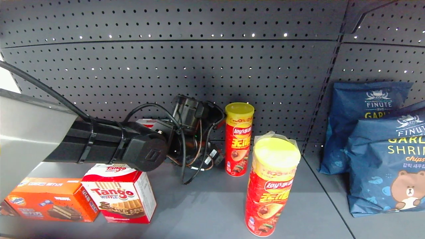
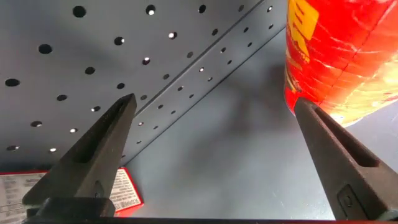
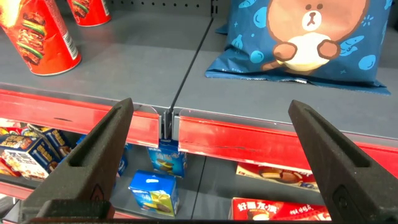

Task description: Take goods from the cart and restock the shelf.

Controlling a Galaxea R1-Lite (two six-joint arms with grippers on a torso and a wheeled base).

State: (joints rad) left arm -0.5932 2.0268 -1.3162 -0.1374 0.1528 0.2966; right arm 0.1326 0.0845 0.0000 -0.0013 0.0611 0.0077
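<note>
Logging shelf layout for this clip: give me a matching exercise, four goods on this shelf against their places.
1 rear chips can
2 front chips can
3 Tango waffle box
4 shrimp chips bags

A shelf's right end
B mid-shelf, close to the pegboard
C mid-shelf, towards the front
D beside the orange snack box

Pairs: 1-B; 2-C; 3-D; 4-A

The left arm stretches level and forward, its jaws spread wide; the right jaws gape too.
</note>
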